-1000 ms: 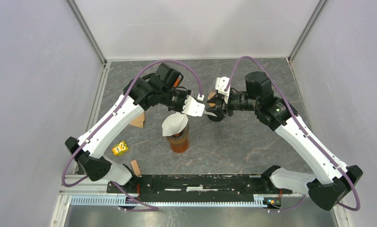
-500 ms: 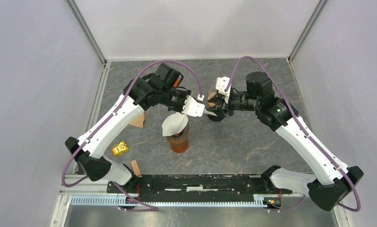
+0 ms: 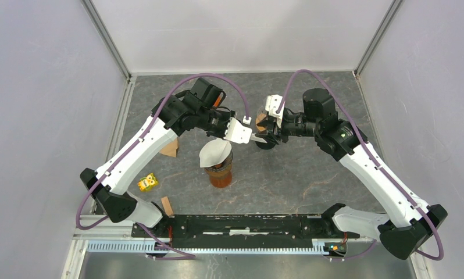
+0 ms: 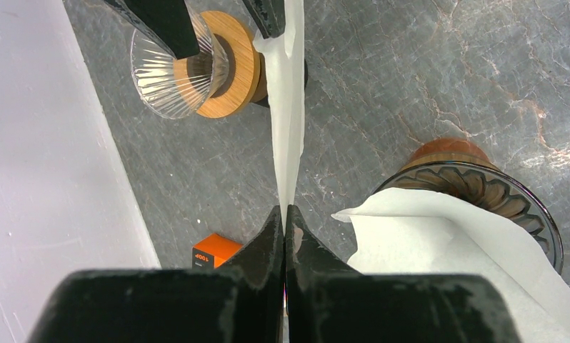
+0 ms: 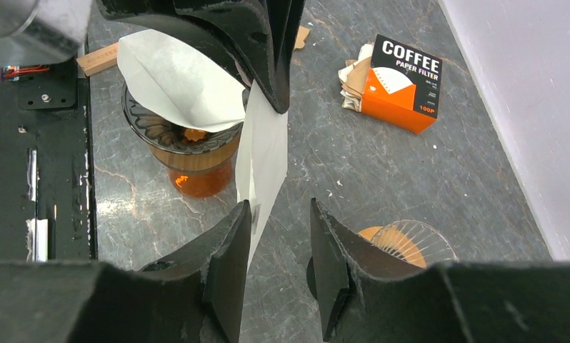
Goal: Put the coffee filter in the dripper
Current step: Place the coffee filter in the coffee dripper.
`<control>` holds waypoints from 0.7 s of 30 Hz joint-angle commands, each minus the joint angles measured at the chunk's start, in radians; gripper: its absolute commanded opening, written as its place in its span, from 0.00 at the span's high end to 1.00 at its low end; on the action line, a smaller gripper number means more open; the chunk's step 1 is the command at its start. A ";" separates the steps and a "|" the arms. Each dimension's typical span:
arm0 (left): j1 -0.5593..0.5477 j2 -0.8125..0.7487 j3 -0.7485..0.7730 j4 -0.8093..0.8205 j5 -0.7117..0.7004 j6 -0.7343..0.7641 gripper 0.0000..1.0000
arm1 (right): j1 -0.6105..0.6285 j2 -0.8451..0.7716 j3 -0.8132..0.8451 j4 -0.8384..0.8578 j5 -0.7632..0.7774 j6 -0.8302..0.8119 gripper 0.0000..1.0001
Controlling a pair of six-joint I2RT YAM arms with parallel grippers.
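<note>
Handover step, I judge: left gripper [image 4: 286, 213] pinches the flat coffee filter [image 4: 289, 114] aloft; right gripper [image 5: 278, 239] stands spread astride its free edge, not clamping; next it should close, then carry toward the glass dripper [image 5: 411, 246] below.

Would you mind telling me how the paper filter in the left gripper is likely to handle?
Likely floppy and very light: the paper filter is a thin sheet, pinched at one edge by the left gripper. Probably creases easily: the other filter slumps unevenly over the amber glass dripper.
</note>
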 commanded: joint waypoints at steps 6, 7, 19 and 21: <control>-0.005 -0.015 -0.007 0.037 -0.003 0.002 0.98 | -0.004 -0.018 0.021 0.000 -0.035 -0.009 0.58; -0.005 -0.014 -0.008 0.041 -0.008 -0.002 0.98 | -0.004 -0.016 0.021 0.000 -0.043 -0.007 0.57; -0.006 -0.006 -0.003 0.064 -0.015 -0.036 0.98 | -0.004 -0.011 0.000 0.013 -0.048 -0.001 0.58; -0.007 -0.008 -0.006 0.064 -0.014 -0.032 0.98 | -0.004 -0.012 0.001 0.016 -0.044 -0.001 0.58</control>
